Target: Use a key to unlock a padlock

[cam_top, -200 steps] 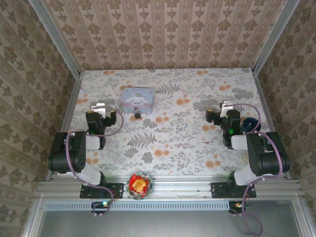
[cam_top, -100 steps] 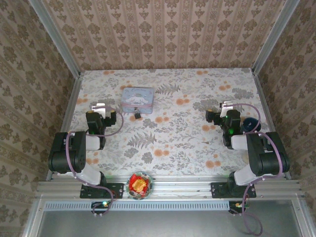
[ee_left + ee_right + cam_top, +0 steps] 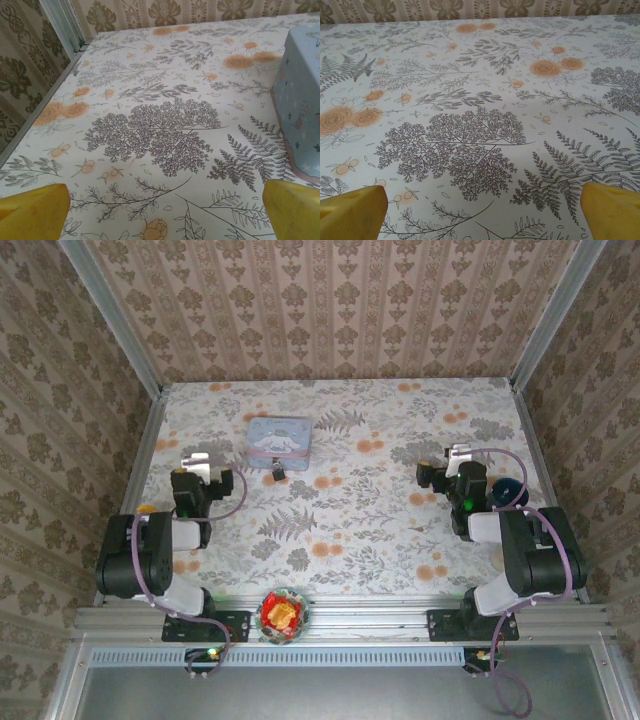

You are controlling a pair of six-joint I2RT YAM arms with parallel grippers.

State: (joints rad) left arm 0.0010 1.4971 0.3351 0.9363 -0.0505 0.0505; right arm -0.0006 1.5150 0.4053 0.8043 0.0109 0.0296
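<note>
Top external shows the padlock (image 3: 277, 475) beside the tin (image 3: 279, 440), its long axis unclear; left hand (image 3: 198, 464) and right hand (image 3: 456, 457) spread.

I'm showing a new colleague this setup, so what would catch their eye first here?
Probably the busy floral table surface and the pale blue cartoon tin left of centre, with the tiny dark padlock just on its near side. Then the bright red and yellow object at the near edge between the arm bases.
</note>
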